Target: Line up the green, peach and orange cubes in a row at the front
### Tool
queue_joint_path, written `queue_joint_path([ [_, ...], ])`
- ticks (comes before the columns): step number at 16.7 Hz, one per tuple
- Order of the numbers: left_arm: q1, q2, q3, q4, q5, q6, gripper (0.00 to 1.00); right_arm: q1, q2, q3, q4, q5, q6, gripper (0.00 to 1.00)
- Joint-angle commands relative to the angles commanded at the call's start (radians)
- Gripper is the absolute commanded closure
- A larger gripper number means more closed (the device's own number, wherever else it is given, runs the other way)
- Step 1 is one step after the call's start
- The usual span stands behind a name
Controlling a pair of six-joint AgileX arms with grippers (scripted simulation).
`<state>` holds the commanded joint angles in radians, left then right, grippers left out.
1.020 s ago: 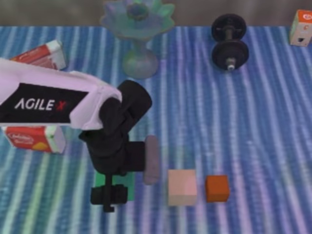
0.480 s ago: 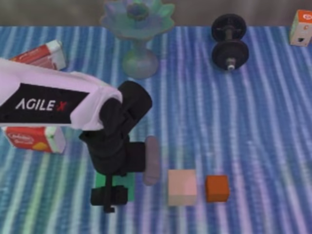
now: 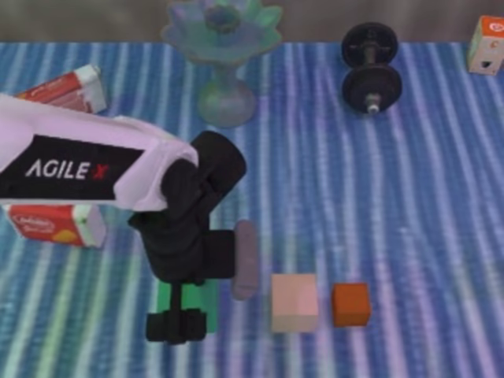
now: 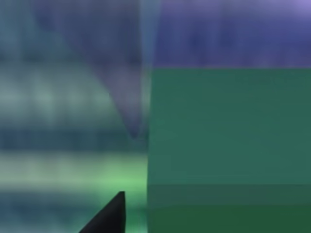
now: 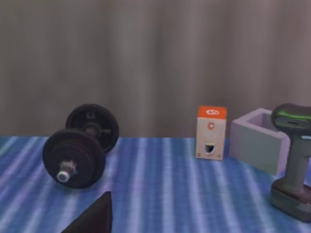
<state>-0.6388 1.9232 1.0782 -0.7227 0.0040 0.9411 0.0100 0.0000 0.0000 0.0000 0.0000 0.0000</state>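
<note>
- At the far left of the blue striped worktop (image 3: pixel 409 197), two red-and-white printed boxes: one near the back (image 3: pixel 67 88), one nearer the front (image 3: pixel 57 224), both partly under the left arm.
- Reaching in from the left edge, the left arm, white with white lettering on a black panel, its left gripper (image 3: pixel 176 324) low at the front over the green cube (image 3: pixel 197 303).
- Jaws set either side of the green cube; whether clenched on it or released cannot tell, as the black wrist hides most of the cube from above.
- In the left wrist view, the green cube (image 4: pixel 228 145) filling much of the frame, one dark fingertip (image 4: pixel 109 216) beside it.
- Just right of the wrist, a grey-purple oblong (image 3: pixel 245 258).
- Next along the front, the peach cube (image 3: pixel 294 302), then the orange cube (image 3: pixel 350 304) close beside it, apart.
- At the back, a pale glass stand (image 3: pixel 224 55), a black dumbbell (image 3: pixel 370 67), a white-and-orange carton (image 3: pixel 486 45) at the right edge.
- Right gripper out of the top view; only a dark tip (image 5: pixel 92 218) seen in the right wrist view, jaws' state cannot tell.
</note>
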Motion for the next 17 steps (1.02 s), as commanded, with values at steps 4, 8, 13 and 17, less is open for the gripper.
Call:
queue_joint_path([
  [4, 0.000, 0.000, 0.000, 0.000, 0.000, 0.000, 0.00, 0.000, 0.000, 0.000, 0.000, 0.000, 0.000, 0.00],
  [8, 0.001, -0.008, 0.013, -0.017, 0.000, 0.003, 0.00, 0.000, 0.000, 0.000, 0.000, 0.000, 0.000, 0.00],
  [13, 0.014, -0.084, 0.108, -0.205, -0.001, 0.000, 0.00, 0.000, 0.000, 0.000, 0.000, 0.000, 0.000, 0.00],
  [17, 0.021, -0.124, 0.147, -0.270, -0.001, -0.003, 0.00, 0.000, 0.000, 0.000, 0.000, 0.000, 0.000, 0.00],
])
